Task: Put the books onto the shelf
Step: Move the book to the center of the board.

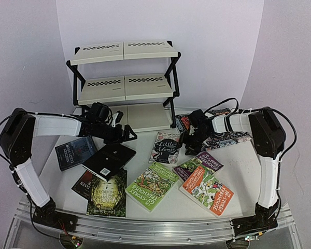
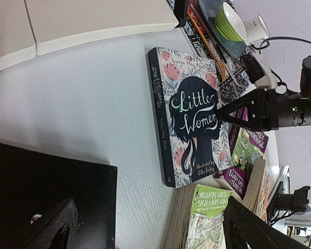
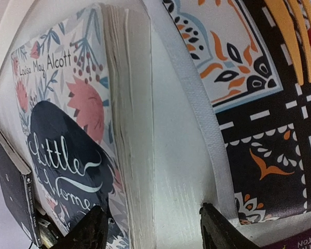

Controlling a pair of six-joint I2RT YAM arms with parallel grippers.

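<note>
The shelf [image 1: 124,83] stands at the back, its tiers bare. Several books lie flat on the table: Little Women [image 1: 166,147] [image 2: 194,114] [image 3: 67,135], a black one [image 1: 110,160] [image 2: 41,192], a dark blue one [image 1: 75,152], a green-gold one [image 1: 108,194], a bright green one [image 1: 153,185] [image 2: 207,218], a purple one [image 1: 198,165] and an orange one [image 1: 207,190]. My right gripper [image 1: 188,142] [image 3: 153,228] is open, low over Little Women's page edge, with one finger over the cover and the other by the mat. My left gripper [image 1: 127,134] [image 2: 150,228] hangs wide open and empty above the black book's far corner.
A multicoloured patterned mat [image 1: 233,137] [image 3: 259,104] lies at the right under the right arm, its white border next to Little Women. In the left wrist view a green bowl [image 2: 228,21] and a white cup [image 2: 256,28] are printed on it. A dark red book [image 1: 82,184] peeks out beneath the green-gold one.
</note>
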